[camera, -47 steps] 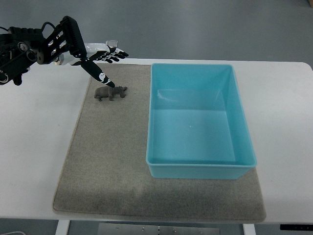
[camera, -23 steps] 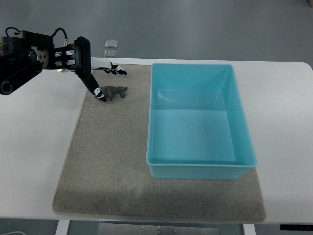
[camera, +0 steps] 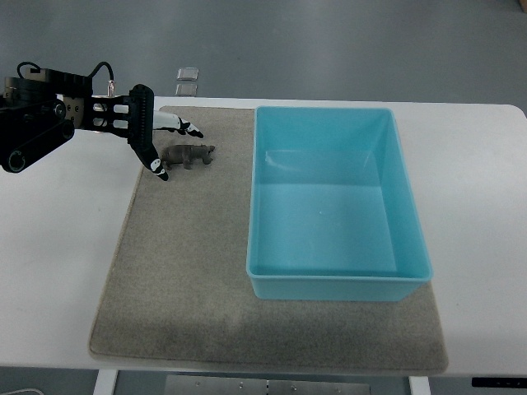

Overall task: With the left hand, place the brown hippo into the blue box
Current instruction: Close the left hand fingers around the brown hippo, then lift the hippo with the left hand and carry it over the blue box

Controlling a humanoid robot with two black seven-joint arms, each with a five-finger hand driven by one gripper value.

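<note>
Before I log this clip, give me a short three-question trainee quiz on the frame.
1. True or false: the brown hippo already lies inside the blue box.
2. Which hand is at the hippo? A) the left hand B) the right hand C) a person's hand
3. Fill in: the hippo and the box both rest on the grey ____.

Key: 1 false, it is on the mat left of the box. 2 A, its arm enters from the left edge. 3 mat.
</note>
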